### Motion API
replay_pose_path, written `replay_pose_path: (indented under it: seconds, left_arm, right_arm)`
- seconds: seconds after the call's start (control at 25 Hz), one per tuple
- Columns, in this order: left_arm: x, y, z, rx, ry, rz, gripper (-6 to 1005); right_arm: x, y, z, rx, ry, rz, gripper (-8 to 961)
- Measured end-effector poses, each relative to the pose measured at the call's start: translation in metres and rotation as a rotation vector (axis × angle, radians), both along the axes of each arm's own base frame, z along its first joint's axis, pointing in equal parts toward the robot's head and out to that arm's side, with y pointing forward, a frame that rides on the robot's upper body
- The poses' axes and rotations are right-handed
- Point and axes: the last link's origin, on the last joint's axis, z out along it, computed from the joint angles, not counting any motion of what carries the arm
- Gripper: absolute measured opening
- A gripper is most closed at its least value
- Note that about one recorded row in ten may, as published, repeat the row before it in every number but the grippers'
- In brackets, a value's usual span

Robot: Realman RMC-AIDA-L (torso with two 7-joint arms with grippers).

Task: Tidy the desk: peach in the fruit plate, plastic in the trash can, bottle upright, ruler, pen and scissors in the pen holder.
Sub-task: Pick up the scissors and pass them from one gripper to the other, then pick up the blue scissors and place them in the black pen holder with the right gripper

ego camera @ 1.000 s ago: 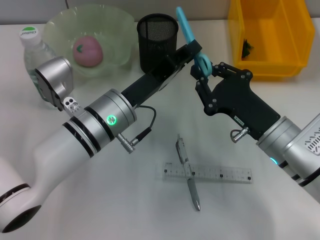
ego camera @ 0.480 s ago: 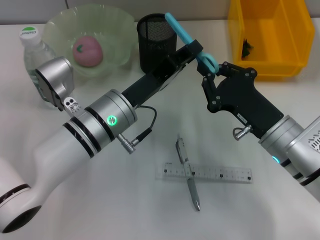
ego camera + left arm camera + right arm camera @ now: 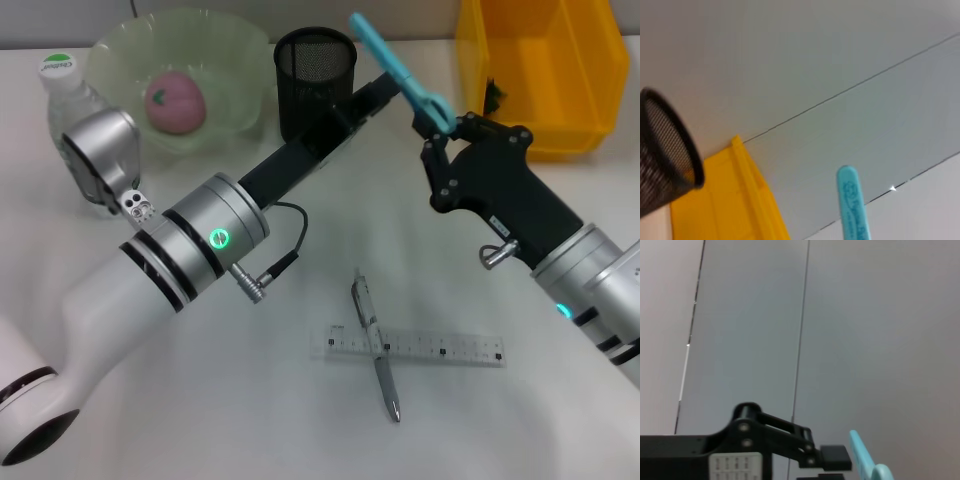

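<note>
**Scissors held between both grippers**

Scissors (image 3: 400,72) are airborne, tilted, just right of the pen holder (image 3: 315,80). Right gripper (image 3: 447,128) clamps the handle end. Left gripper (image 3: 385,92) touches the blade cover; grip state unclear. Pen (image 3: 375,345) lies across the ruler (image 3: 415,347) on the desk (image 3: 300,420).

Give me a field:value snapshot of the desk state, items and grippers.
scissors: off the desk, tilted, held at the handle end by the right gripper, covered blade pointing up beside the pen holder
left gripper: by the scissors, grip unclear
pen holder: upright, nothing seen in it
peach: in the fruit plate
plastic: in the trash can
bottle: upright, beside the fruit plate
pen: on the desk, lying across the ruler
</note>
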Motion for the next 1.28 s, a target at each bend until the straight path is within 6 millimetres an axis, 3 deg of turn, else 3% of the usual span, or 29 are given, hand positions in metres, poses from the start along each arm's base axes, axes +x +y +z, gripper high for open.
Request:
replay_pose_path:
  seconds: [0.12, 0.32, 0.36, 0.4, 0.44, 0.48, 0.6, 0.64, 0.68, 0.88, 0.92, 0.96, 1.28]
  left_arm:
    - [-0.002, -0.001, 0.002, 0.056, 0.043, -0.037, 122]
    - [-0.015, -0.004, 0.004, 0.129, 0.170, -0.134, 392]
    - [-0.025, -0.006, 0.007, 0.170, 0.228, -0.179, 442]
    - [-0.025, -0.006, 0.007, 0.170, 0.228, -0.179, 491]
    - [-0.034, -0.009, 0.012, 0.220, 0.280, -0.219, 541]
    - [-0.034, -0.009, 0.012, 0.220, 0.280, -0.219, 580]
    - [-0.047, -0.017, 0.018, 0.313, 0.359, -0.277, 699]
    - [-0.052, -0.020, 0.019, 0.335, 0.380, -0.282, 739]
    - [-0.056, -0.023, 0.020, 0.350, 0.398, -0.284, 778]
    - [-0.072, -0.028, 0.023, 0.377, 0.467, -0.280, 805]
    - [-0.076, -0.030, 0.023, 0.383, 0.494, -0.287, 805]
    - [-0.082, -0.032, 0.023, 0.395, 0.539, -0.307, 805]
    - [-0.087, -0.038, 0.021, 0.455, 0.637, -0.364, 805]
  right_arm:
    - [0.005, 0.003, 0.008, -0.019, 0.055, -0.014, 88]
    - [0.016, 0.016, 0.032, -0.184, 0.188, -0.021, 91]
    - [0.021, 0.027, 0.049, -0.283, 0.232, -0.036, 92]
    - [0.021, 0.027, 0.049, -0.283, 0.232, -0.036, 93]
    - [0.023, 0.037, 0.065, -0.365, 0.252, -0.052, 94]
    - [0.023, 0.037, 0.065, -0.365, 0.252, -0.052, 94]
    - [0.019, 0.053, 0.091, -0.475, 0.221, -0.071, 96]
    - [0.012, 0.065, 0.103, -0.535, 0.169, -0.087, 97]
    - [0.012, 0.065, 0.103, -0.535, 0.169, -0.087, 98]
    - [-0.016, 0.109, 0.132, -0.635, -0.014, -0.191, 101]
    - [-0.016, 0.109, 0.132, -0.635, -0.014, -0.191, 102]
    - [-0.029, 0.124, 0.137, -0.665, -0.065, -0.221, 103]
    - [-0.076, 0.157, 0.140, -0.736, -0.263, -0.305, 108]
